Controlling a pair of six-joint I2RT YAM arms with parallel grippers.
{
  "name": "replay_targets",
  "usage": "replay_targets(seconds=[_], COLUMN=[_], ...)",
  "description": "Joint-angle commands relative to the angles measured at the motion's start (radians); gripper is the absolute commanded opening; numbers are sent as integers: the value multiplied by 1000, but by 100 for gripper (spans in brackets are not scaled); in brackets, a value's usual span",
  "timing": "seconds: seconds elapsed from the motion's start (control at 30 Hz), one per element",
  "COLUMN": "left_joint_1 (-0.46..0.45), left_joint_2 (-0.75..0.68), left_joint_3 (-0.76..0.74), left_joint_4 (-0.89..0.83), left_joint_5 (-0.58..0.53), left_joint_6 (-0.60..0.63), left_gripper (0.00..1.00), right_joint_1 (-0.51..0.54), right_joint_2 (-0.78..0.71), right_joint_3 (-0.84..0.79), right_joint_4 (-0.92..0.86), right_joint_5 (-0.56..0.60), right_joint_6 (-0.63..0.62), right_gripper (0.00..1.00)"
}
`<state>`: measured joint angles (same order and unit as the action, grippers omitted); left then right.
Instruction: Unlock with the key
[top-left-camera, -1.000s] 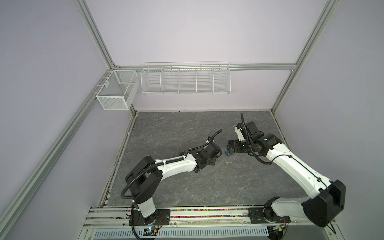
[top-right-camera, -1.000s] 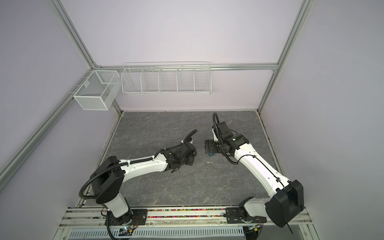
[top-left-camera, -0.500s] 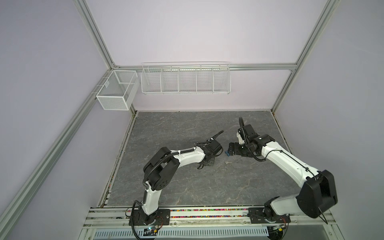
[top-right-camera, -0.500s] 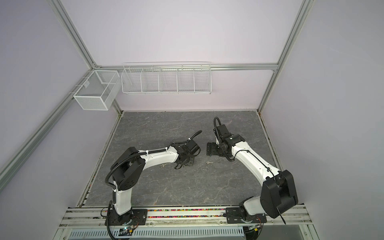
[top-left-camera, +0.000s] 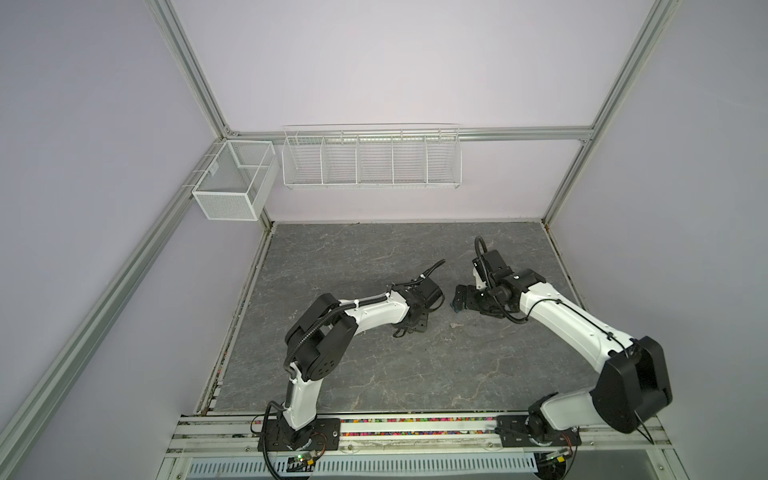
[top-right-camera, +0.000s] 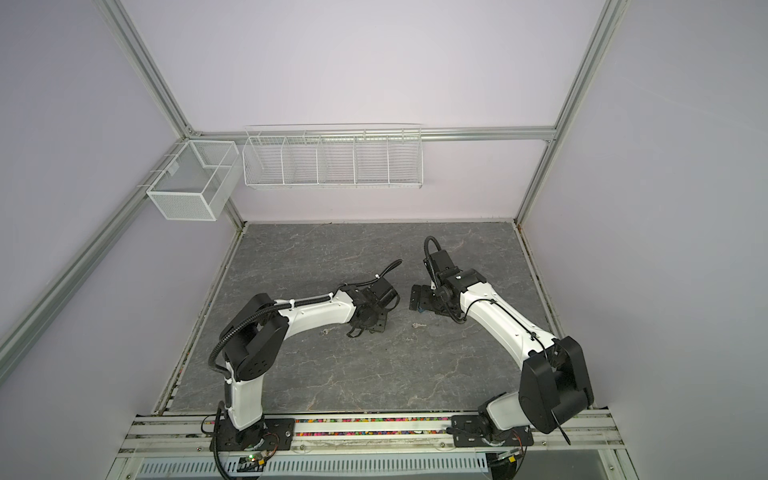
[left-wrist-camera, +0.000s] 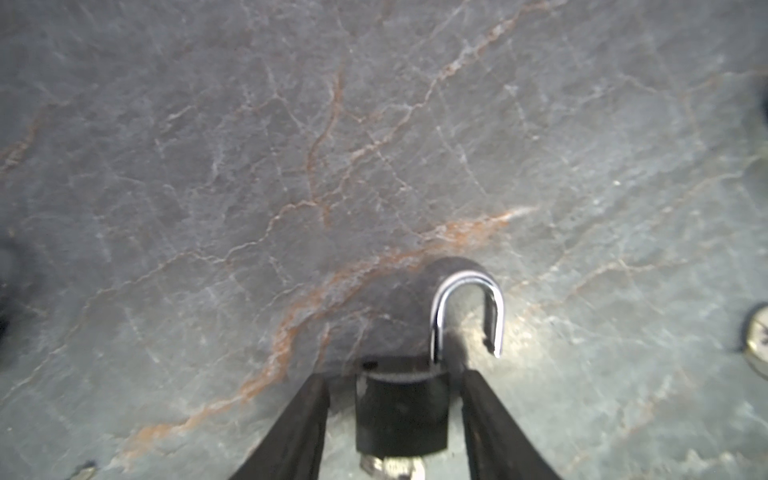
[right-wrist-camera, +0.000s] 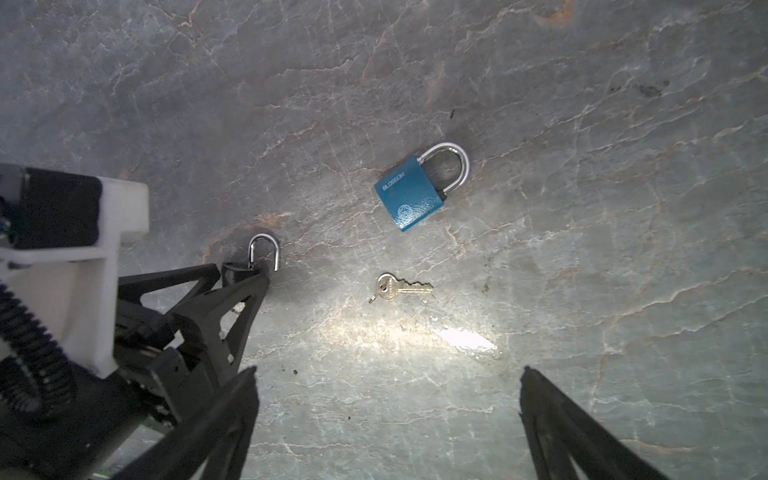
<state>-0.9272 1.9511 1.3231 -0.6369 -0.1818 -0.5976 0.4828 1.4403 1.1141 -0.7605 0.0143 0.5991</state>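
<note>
Tabletop (right-wrist-camera: 582, 291) holds blue padlock (right-wrist-camera: 409, 193), seen by right wrist, not left.

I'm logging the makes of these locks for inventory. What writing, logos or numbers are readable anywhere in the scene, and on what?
"BLOSSOM": white print on the body of the blue padlock, right wrist view.
Round white emblem on the same body: too small to read.
Head of the loose key: any stamp is too small to read.
Black padlock: blurred, no marking readable.
Top views: nothing legible.
</note>
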Motion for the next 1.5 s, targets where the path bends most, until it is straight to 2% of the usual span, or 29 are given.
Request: replay_targets(seconds=[0.0,0.2,0.27,0.37,0.53,0.67,0.73,0.97,1.07,1.13,1.23,1.33,1.47], left_joint_1=[10,44,59,80,84,93,100,106,109,110,112,112,114], left_joint_2=[-125,-373,-445,-520,-599,-628,-632,-645,-641,-638,-633,-633,-631], left_joint_3=[-47,-195,-234,-272,-331,-348,-356,-384,-384,-387,-387,-392,-394], left_joint_4=[-10,58,85,106,171,178,183,211,213,218,219,227,233], left_joint_5=[16,21,28,20,9,-7,-2,9,12,15,19,24,33], left_joint_6=[-20,-54,-55,-59,-47,-47,-48,-60,-61,-62,-67,-71,-79], left_gripper=[54,52,51,51,51,51,51,51,51,51,51,51,51], right_joint_1=[47,140,157,161,162,168,169,170,171,171,171,171,170], right_joint_2=[18,110,157,205,258,284,294,345,359,367,373,369,356], right_joint_3=[-38,-52,-44,-35,-31,-33,-34,-14,-15,-12,-9,-9,-1], right_joint_4=[15,80,103,114,130,147,159,159,168,169,155,151,137], right_joint_5=[23,49,64,109,129,133,137,148,151,154,164,165,173], right_joint_6=[109,233,261,295,328,353,361,354,354,346,337,324,295], right_gripper=[95,80,71,57,49,44,38,32,24,24,17,16,10])
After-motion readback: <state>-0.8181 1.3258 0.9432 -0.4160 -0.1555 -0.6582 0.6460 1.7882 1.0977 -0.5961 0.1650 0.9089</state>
